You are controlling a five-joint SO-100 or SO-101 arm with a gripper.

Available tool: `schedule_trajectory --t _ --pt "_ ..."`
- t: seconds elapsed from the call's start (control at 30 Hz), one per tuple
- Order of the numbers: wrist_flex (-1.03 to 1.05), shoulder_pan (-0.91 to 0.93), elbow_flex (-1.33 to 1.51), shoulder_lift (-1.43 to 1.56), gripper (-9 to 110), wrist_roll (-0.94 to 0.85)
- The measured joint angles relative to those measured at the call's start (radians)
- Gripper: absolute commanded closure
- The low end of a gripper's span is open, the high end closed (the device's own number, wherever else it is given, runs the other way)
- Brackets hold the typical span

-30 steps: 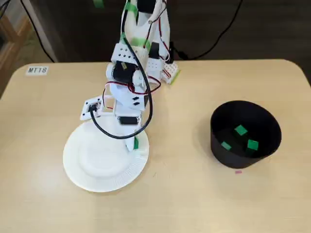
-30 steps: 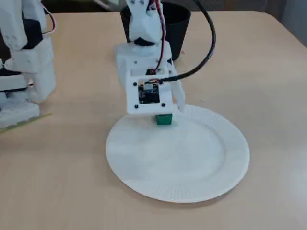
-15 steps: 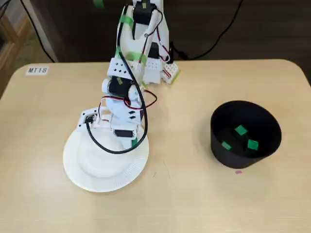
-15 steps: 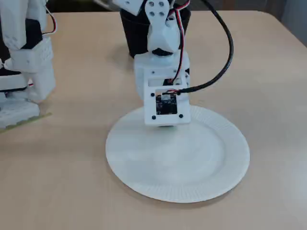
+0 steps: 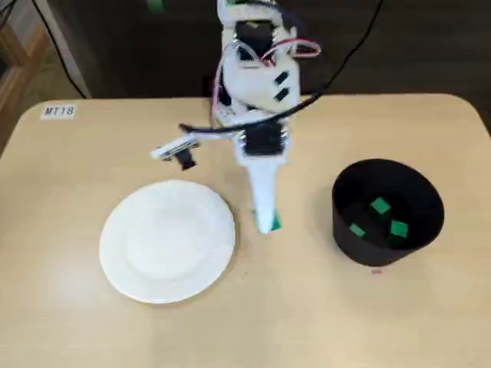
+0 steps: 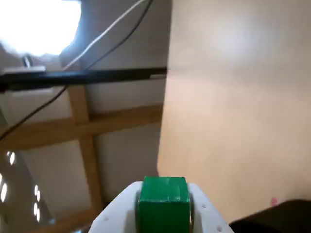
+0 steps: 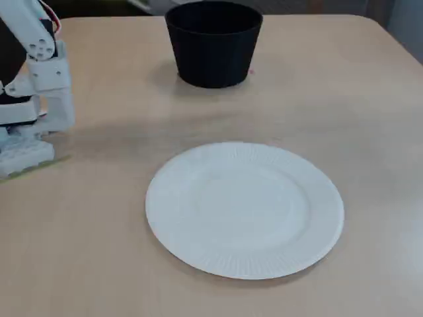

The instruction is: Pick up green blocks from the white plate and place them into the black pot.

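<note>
The white two-finger gripper [image 5: 265, 221], clamping the small green cube block [image 5: 274, 223], has lifted off the round white paper plate [image 5: 138, 261] and swung to its 3 o'clock, toward the black plastic pot [image 5: 344, 230]; the plate now lies bare.

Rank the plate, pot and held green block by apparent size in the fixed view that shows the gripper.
1. Plate.
2. Pot.
3. Green block, in the gripper; held nearer the camera, yet plainly smallest.

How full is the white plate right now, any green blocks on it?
Empty. Both fixed views show the white plate bare; the green block is clamped in the hand, off the plate.
</note>
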Motion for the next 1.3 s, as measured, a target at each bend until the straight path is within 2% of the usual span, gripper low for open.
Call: schedule_trajectory --t 0.1,0.2,0.43,0.6,0.7,0.8,0.93,1.0,1.1,1.3 --pt "-0.103 -0.181 0.094 0.003 104 0.044" --pt "-0.235 -0.282 0.249 0.025 104 0.075" --pt "-0.522 -0.321 0.572 0.074 104 0.100" --pt "-0.612 -0.324 0.649 0.074 103 0.100" --pt "-0.618 -0.324 0.655 0.075 80 0.100" --pt "-0.614 -0.324 0.655 0.089 68 0.075" --pt "-0.557 -0.324 0.655 0.156 74 0.048" --pt "-0.535 -0.324 0.655 0.202 92 0.046" --pt "-0.512 -0.299 0.655 0.264 104 0.046" --pt "-0.356 -0.198 0.575 0.347 104 0.031"
